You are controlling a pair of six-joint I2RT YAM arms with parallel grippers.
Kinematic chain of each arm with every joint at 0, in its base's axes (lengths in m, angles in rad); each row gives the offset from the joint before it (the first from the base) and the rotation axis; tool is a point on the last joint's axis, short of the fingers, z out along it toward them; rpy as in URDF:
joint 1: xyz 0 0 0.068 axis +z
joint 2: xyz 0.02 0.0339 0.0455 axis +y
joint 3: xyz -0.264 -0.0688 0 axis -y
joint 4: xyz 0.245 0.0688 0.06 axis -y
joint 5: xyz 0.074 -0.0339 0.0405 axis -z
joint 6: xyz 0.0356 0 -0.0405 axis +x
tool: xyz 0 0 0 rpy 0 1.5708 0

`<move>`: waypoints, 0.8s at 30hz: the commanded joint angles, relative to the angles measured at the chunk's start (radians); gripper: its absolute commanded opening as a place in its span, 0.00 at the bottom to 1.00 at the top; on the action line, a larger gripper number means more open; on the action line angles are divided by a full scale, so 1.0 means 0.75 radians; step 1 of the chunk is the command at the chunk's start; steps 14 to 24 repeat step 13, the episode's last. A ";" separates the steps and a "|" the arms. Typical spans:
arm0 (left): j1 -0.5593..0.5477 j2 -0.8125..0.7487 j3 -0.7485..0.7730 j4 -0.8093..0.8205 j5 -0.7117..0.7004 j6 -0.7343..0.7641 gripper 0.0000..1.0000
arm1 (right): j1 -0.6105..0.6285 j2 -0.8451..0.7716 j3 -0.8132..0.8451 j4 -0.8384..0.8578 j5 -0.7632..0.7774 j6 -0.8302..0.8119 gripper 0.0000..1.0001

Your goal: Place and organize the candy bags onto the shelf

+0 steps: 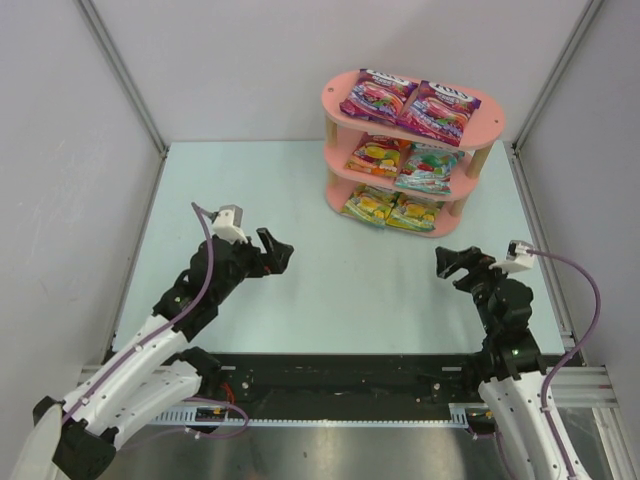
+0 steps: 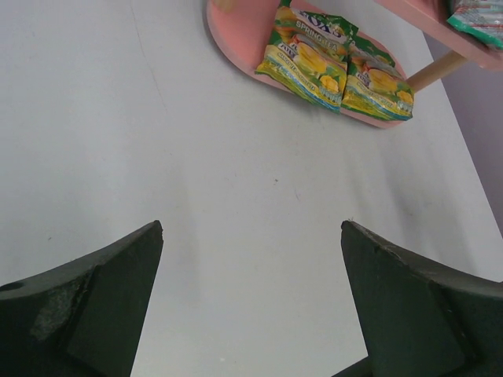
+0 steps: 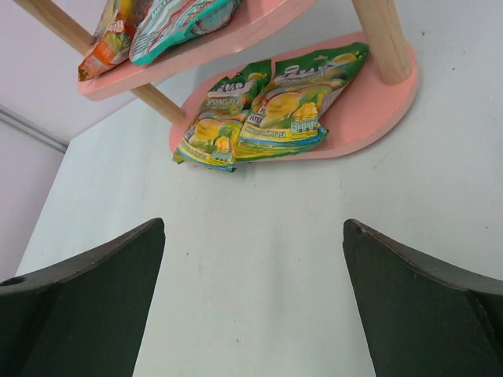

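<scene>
**As the candy bags [image 1: 376, 97] sit shelved, both grippers gape**

Two purple lie on the top board of the shelf [image 1: 334, 101], red-orange beside teal on the middle, two yellow-green on the bottom. The left gripper [image 1: 279, 251] and right gripper [image 1: 446, 264] hover well short of the shelf, jaws spread, empty.

You look at a robot test cell in a lab: plain grey panels [image 1: 60, 180] in aluminium posts [image 1: 122, 75] enclose a pale table [image 1: 300, 200], and a black rail [image 1: 340, 380] at its near edge carries the left arm [image 1: 150, 345] and the right arm [image 1: 510, 310].
</scene>
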 commanded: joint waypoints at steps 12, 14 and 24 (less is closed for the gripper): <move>0.011 -0.166 -0.057 -0.027 -0.077 0.012 1.00 | 0.058 0.027 -0.022 0.043 0.018 -0.030 1.00; 0.011 -0.170 -0.059 -0.031 -0.106 0.010 1.00 | 0.058 0.029 -0.022 0.045 0.018 -0.042 1.00; 0.011 -0.170 -0.059 -0.031 -0.106 0.010 1.00 | 0.058 0.029 -0.022 0.045 0.018 -0.042 1.00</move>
